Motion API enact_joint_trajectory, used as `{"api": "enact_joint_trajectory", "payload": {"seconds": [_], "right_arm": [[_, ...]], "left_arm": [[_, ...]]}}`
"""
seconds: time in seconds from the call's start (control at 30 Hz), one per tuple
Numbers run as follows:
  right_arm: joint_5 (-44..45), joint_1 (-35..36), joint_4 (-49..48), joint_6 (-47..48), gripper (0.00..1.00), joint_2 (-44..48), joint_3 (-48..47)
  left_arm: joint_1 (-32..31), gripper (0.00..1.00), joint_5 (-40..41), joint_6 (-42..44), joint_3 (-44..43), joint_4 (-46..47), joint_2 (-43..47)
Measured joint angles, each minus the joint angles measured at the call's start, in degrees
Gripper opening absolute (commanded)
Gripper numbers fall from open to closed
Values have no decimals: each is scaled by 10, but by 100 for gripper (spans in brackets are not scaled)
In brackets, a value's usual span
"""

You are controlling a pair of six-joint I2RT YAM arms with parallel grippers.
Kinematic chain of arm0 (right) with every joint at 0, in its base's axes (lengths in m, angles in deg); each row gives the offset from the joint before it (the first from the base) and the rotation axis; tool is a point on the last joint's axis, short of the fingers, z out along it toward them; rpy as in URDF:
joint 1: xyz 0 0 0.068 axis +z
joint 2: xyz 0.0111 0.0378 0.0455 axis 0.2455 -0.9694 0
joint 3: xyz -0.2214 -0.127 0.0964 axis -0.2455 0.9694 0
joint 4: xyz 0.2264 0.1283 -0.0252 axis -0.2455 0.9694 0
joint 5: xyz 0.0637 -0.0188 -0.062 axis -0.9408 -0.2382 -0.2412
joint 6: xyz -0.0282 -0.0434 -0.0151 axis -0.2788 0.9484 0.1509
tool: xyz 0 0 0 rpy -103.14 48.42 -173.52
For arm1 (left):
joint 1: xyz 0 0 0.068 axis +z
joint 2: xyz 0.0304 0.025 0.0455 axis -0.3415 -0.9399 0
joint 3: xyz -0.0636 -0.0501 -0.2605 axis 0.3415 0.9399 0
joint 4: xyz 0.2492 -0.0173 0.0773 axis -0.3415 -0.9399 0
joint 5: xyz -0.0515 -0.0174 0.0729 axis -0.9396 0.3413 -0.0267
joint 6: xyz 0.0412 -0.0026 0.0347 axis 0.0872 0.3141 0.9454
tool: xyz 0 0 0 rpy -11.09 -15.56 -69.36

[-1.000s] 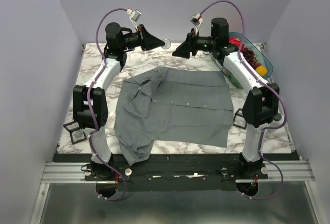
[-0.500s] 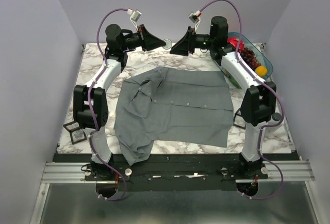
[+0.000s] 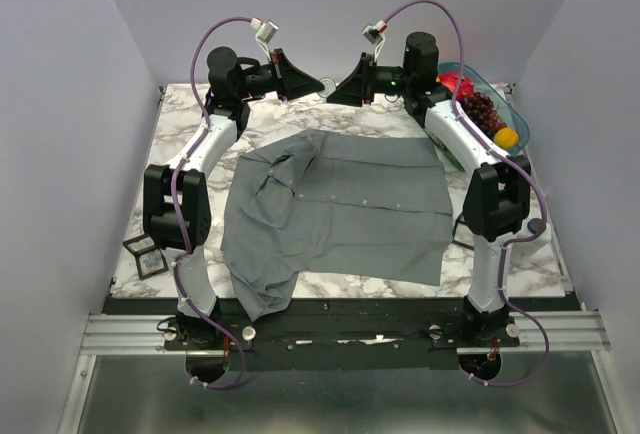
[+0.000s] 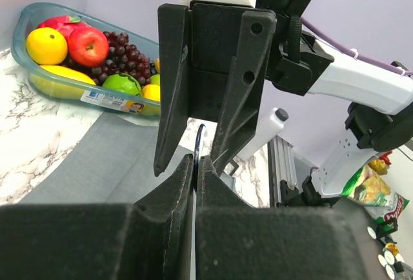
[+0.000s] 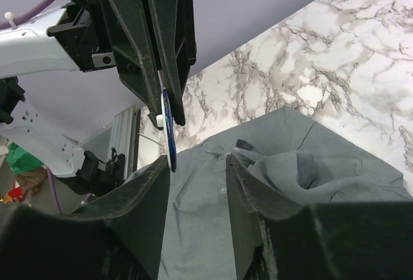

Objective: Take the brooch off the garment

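While left tool [image 4: 195, 164] pinches brooch [image 5: 167, 125] edge-on, right tool [image 5: 197, 159] open, tips beside it

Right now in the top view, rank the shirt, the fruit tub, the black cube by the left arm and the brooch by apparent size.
1. shirt, by far the largest
2. fruit tub, partly covered
3. black cube
4. brooch, its round face plain from above, and truly the smallest

The right claw [image 3: 336, 87] has swung toward 9 o'clock, up to the left claw [image 3: 318, 85]; the gap seen earlier around the brooch [image 5: 167, 125] has nearly closed.
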Motion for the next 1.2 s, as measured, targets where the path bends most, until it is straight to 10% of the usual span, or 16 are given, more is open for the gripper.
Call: {"api": "enact_joint_trajectory", "payload": {"seconds": [0.4,1.2], "right_arm": [[-20,0,-27,-19,55,-6,-7],[-14,0,-48,-29,42,-6,-7]], "left_arm": [[0,0,0,3,0,0,-1],[-2,0,-11,2,-1,1,-11]]}}
